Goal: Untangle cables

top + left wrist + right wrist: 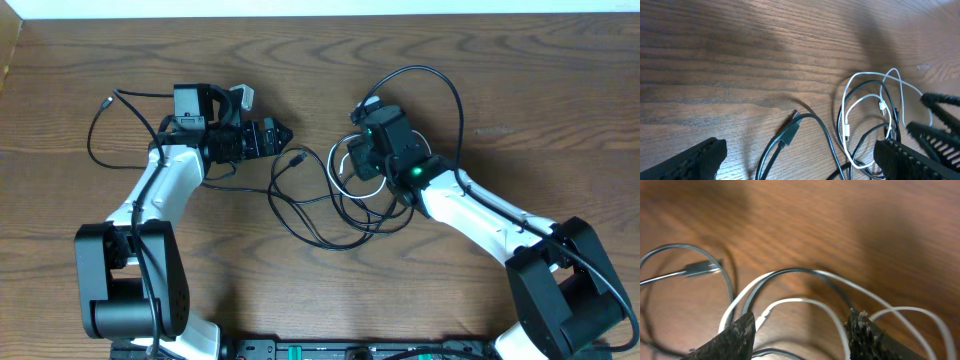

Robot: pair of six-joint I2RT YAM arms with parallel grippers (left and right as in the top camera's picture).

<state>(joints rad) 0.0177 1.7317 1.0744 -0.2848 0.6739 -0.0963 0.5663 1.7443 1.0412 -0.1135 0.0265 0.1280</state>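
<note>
A tangle of thin black cables (330, 205) with one white cable (350, 172) lies mid-table. A black plug end (296, 157) points away from my left gripper (283, 133), which is open and empty just left of the tangle. In the left wrist view the black plug (791, 129) lies between the fingers' line, with white loops (860, 107) to the right. My right gripper (358, 150) is open, hovering over the white loops (805, 302); the same black plug (702, 268) lies left of it. A separate black cable (100, 125) loops at far left.
The table is brown wood (480, 60). A long black loop (445, 95) arcs around the right arm's wrist. The far table edge runs along the top, with a pale wall strip (320, 7) beyond it.
</note>
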